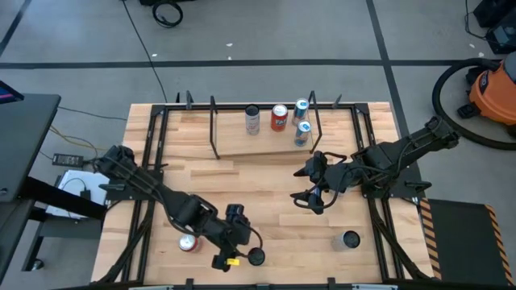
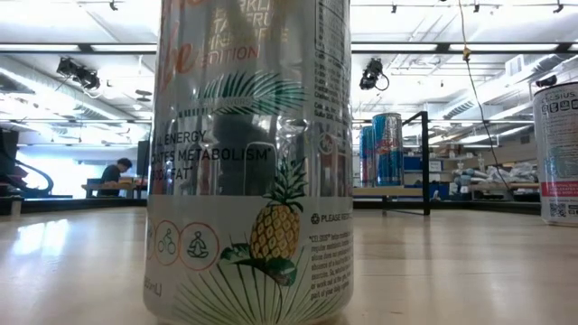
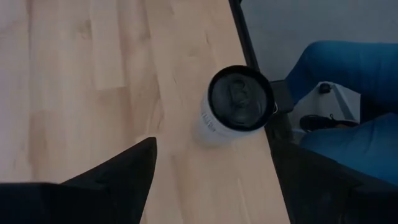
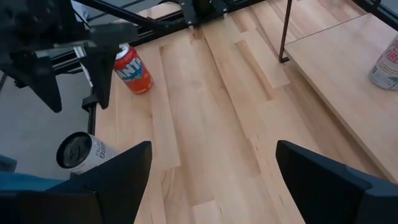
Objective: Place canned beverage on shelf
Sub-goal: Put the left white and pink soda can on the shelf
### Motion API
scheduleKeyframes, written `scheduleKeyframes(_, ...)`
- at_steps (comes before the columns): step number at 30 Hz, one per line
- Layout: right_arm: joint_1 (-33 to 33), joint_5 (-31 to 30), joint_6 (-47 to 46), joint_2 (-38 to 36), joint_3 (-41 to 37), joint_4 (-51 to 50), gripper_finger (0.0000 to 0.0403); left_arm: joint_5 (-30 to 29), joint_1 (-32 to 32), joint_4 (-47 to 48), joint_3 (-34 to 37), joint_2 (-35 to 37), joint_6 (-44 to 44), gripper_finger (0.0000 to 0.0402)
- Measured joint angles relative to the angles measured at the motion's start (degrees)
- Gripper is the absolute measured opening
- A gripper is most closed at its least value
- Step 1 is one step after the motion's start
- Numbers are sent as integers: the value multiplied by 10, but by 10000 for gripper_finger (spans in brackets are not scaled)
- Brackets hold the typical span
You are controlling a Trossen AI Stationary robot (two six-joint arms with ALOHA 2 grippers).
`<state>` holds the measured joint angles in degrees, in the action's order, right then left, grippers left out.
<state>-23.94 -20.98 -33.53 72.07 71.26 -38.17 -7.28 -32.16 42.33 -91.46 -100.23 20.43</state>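
Pineapple-printed can (image 2: 248,181) fronts black-rod, wood-board shelf (image 1: 234,137).

The pineapple can (image 2: 248,162) up close reads "ENERGY", "METABOLISM", "EDITION", "PLEASE RECYCLE"; the orange can (image 4: 132,70) near the left arm says Fanta.

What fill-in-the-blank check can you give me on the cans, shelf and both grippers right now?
1. The shelf holds ___ cans.
2. Off the shelf, ___ cans stand on the table.
3. The right gripper has its fingers ___, with nothing between them.
4. The left gripper points at a white can that stands ___ by the table's edge.

Missing words: four; three; open; upright.
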Motion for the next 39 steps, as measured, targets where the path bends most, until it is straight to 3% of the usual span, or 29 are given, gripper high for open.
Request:
scheduleKeyframes(28,0,-5,1,0,0,21,352,-1,-18,-92,0,-76,-65,318)
scheduleKeyframes(39,0,-5,1,0,0,21,352,27,-15,-112,0,-100,-76,318)
